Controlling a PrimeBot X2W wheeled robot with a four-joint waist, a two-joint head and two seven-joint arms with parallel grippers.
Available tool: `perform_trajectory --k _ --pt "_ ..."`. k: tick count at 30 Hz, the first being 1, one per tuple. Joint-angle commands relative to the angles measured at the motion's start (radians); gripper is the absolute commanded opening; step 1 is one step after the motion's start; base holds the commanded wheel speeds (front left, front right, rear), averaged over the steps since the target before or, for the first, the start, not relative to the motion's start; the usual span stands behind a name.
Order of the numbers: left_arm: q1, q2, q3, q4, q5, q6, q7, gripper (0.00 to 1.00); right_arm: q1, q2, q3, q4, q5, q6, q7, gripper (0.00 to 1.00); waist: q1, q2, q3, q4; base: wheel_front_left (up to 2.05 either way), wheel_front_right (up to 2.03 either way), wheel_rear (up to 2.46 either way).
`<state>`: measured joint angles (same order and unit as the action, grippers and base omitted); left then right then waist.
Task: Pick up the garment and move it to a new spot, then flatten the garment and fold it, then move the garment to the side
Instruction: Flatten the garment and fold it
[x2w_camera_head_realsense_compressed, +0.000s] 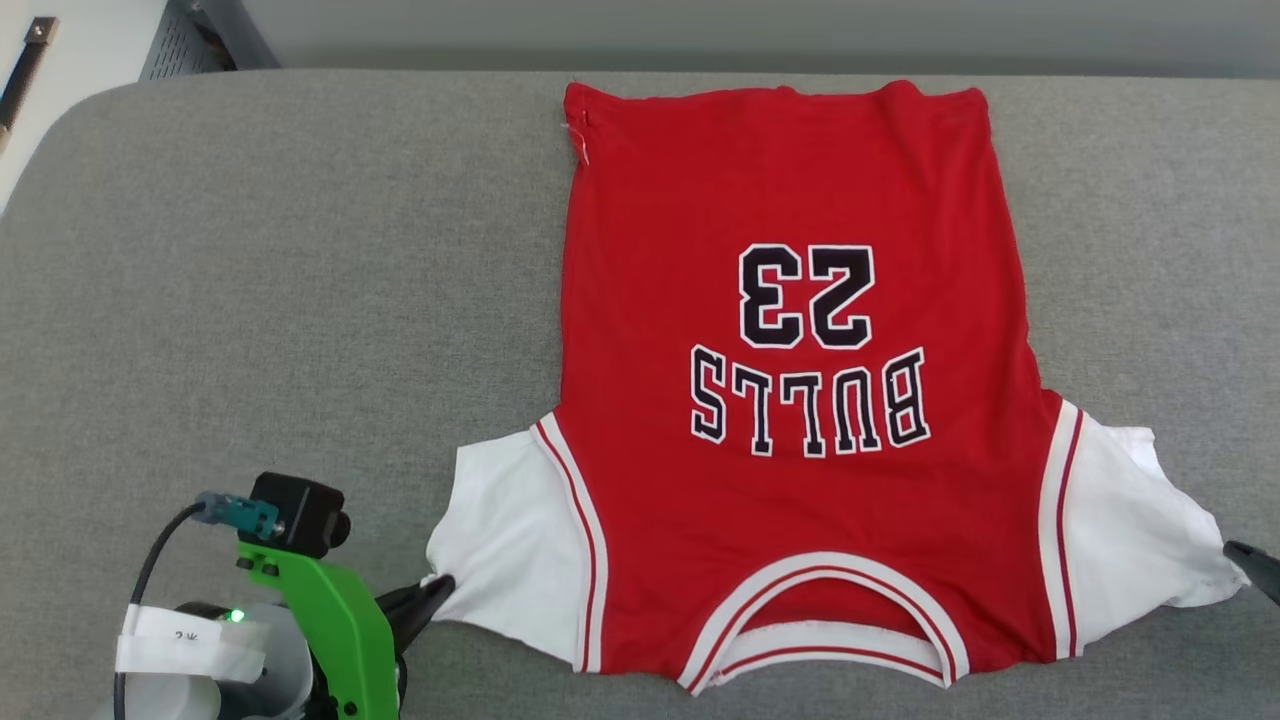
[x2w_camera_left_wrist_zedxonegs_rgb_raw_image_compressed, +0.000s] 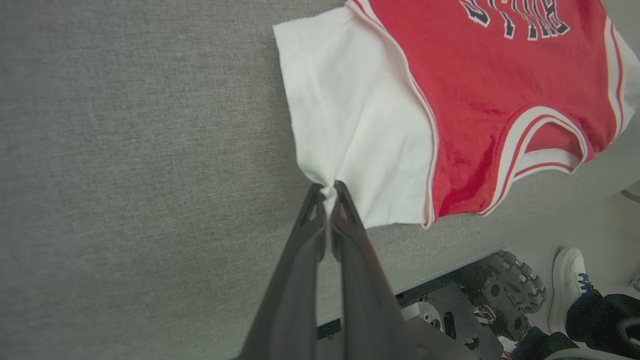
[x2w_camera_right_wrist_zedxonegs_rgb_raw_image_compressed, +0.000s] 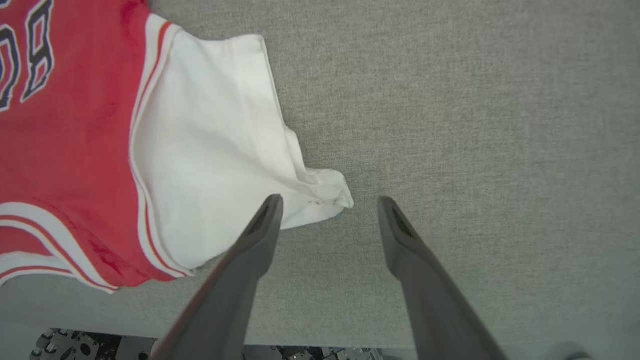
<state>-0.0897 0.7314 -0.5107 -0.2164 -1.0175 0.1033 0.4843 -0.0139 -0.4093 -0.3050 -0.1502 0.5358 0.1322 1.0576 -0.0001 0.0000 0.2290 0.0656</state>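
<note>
1. The jersey T-shirt (x2w_camera_head_realsense_compressed: 800, 180) is soft, matt knit cloth. Its red body shows a faint sheen near the collar, and its white sleeves look thin and creased.
2. Its lettering (x2w_camera_head_realsense_compressed: 808, 400) looks smooth and flat, like print.
3. The worktop (x2w_camera_head_realsense_compressed: 250, 250) is covered in grey woven cloth, matt and finely rough.
4. The left pincer (x2w_camera_left_wrist_zedxonegs_rgb_raw_image_compressed: 328, 189) and right pincer (x2w_camera_right_wrist_zedxonegs_rgb_raw_image_compressed: 329, 200) have dark, smooth, matt fingers, seemingly plastic.
5. The wrist bracket (x2w_camera_head_realsense_compressed: 340, 610) is glossy green plastic.

Red garment (x2w_camera_head_realsense_compressed: 790, 400) on grey worktop (x2w_camera_head_realsense_compressed: 300, 300)
</note>
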Motion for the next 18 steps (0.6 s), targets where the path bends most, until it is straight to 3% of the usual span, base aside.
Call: perform_trajectory --k 1,9,18 --pt "-0.022 0.012 -0.006 -0.028 0.018 0.016 0.016 0.0 -0.035 0.0 0.0 -0.021 0.011 -0.002 0.019 1.0 0.0001 0.0 0.063 0.027 0.0 0.0 0.0" --pt "-0.061 0.036 -0.038 -0.175 0.087 0.069 0.078 0.0 -0.29 -0.028 0.011 -0.079 0.049 -0.002 0.144 1.0 0.0001 0.0 0.222 0.089 0.0 0.0 0.0" --pt "-0.12 0.03 -0.072 -0.241 0.159 0.06 0.089 0.0 -0.728 -0.039 0.083 0.037 -0.034 -0.002 0.343 1.0 0.0001 0.0 0.382 0.187 0.0 0.0 0.0"
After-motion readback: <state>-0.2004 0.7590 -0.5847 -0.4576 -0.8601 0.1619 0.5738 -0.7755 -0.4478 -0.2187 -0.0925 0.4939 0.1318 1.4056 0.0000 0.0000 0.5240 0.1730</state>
